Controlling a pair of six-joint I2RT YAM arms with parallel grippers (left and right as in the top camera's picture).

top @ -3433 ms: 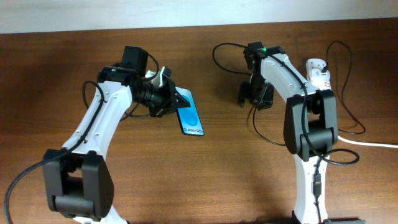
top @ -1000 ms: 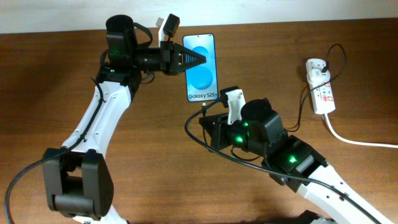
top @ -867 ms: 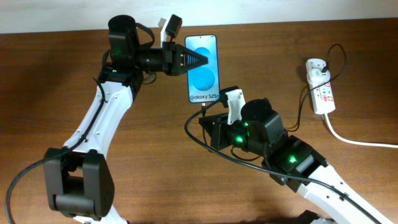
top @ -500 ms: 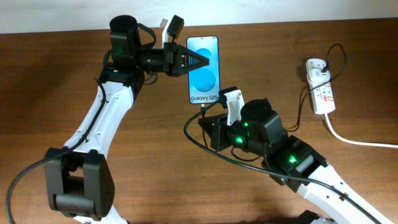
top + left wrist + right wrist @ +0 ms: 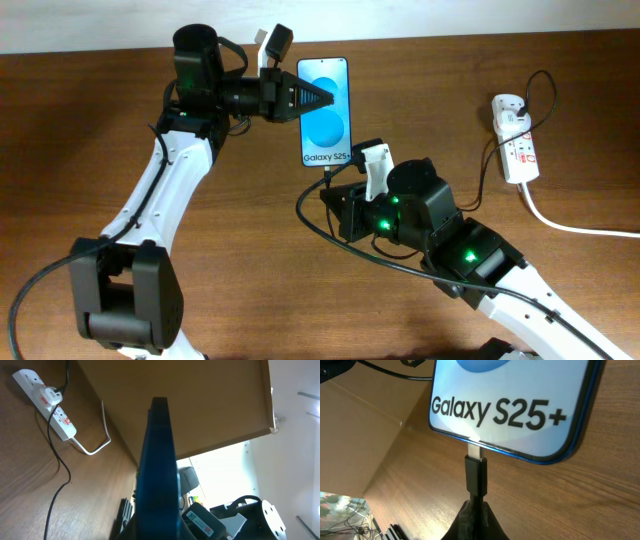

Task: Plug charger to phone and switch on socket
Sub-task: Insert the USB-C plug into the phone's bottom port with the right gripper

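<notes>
Phone (image 5: 326, 110) is well apart from the socket (image 5: 515, 140), left gripper (image 5: 316, 98) pinching its side edge to brace the port end toward the right gripper (image 5: 475, 510), whose fingers clamp the charger (image 5: 476, 477) tip. Right wrist view shows bare metal at the port, so probably not fully seated; overhead can't resolve that.

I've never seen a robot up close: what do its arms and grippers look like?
Left arm and right arm have white shells, black joints with glowing green lights and loose black cables. Left gripper and right gripper are black, tapering to points, with white wrist brackets.
</notes>
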